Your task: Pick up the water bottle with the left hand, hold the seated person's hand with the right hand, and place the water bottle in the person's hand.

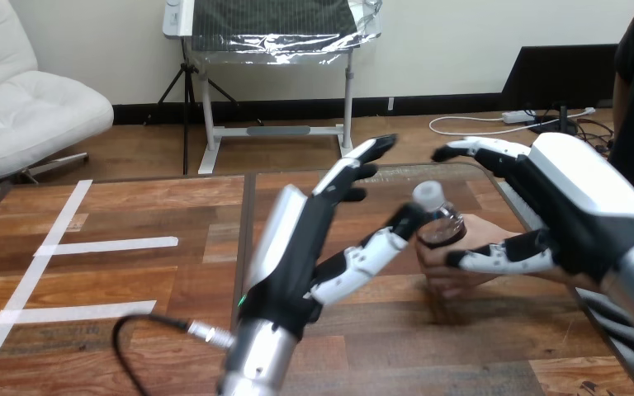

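- Wooden table (pixel 132 214) across the lower view, with white tape strips (pixel 107 244) at its left and a black cable (pixel 132 330) looping near the bottom edge.
- Left hand (pixel 297 247) raised at the view's centre on its silver forearm, back turned left, palm facing right toward the bottle.
- Its fingers (pixel 355 169) straight and spread, reaching up and to the right, clamped on nothing; thumb stretched right, its tip at the bottle's shoulder, touching or just short of it, hard to tell which.
- Water bottle (pixel 442 224) right of centre, between the two robot hands, roughly upright with a slight tilt, white cap (pixel 429 194) on top and leaning left.
- Bottle's lower part resting in the person's hand (pixel 446 280), which comes in from the right above the table and curls round it from below.
- Right hand (pixel 574 214) at the view's right, white back shell uppermost, reaching left over the person's hand.
- Its fingers (pixel 479 148) held wide of the thumb, stretched out high above the bottle's cap and touching nothing.
- Its thumb lying across the person's hand just right of the bottle; no sign of fingers wrapped round that hand, and a true pinch impossible to confirm.
- Neither robot hand wrapped round the bottle.
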You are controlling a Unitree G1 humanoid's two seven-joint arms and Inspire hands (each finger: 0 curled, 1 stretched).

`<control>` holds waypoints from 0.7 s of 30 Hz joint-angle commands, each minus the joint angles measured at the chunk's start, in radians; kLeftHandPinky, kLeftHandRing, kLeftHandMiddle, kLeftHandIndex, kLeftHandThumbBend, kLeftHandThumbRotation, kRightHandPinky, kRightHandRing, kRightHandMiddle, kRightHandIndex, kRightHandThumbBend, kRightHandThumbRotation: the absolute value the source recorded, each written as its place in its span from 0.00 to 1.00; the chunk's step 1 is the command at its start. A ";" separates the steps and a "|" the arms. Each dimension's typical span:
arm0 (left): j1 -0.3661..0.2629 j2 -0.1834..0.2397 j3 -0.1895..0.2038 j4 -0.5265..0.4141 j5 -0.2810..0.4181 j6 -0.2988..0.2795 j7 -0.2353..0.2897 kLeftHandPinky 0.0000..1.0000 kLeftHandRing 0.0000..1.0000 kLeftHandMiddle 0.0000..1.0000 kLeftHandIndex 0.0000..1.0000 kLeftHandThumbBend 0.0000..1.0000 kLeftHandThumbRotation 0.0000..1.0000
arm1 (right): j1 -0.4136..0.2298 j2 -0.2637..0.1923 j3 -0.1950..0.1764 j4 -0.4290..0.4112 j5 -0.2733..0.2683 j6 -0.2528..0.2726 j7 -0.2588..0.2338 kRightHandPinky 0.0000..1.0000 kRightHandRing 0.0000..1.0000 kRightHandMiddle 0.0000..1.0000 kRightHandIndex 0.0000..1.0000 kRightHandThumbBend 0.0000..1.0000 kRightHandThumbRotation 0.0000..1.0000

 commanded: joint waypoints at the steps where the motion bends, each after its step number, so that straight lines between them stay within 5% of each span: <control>1: 0.047 -0.020 0.024 -0.090 -0.024 -0.032 0.037 0.77 0.85 0.87 0.86 0.50 0.73 | 0.029 0.075 -0.038 -0.066 0.024 -0.068 -0.101 0.76 0.86 0.87 0.81 0.63 0.00; 5: 0.100 -0.032 0.023 -0.123 -0.031 -0.030 0.058 0.76 0.84 0.86 0.84 0.47 0.72 | 0.062 0.123 -0.031 -0.058 0.021 -0.139 -0.183 0.72 0.82 0.84 0.78 0.58 0.00; 9: 0.202 -0.041 0.016 -0.155 -0.045 -0.082 0.104 0.76 0.83 0.85 0.84 0.43 0.72 | 0.119 0.252 0.001 -0.033 0.101 -0.208 -0.253 0.69 0.79 0.82 0.77 0.47 0.00; 21: 0.304 -0.056 0.001 -0.161 -0.061 -0.174 0.172 0.71 0.80 0.84 0.82 0.35 0.72 | 0.154 0.366 0.055 0.037 0.129 -0.321 -0.324 0.72 0.81 0.82 0.76 0.30 0.00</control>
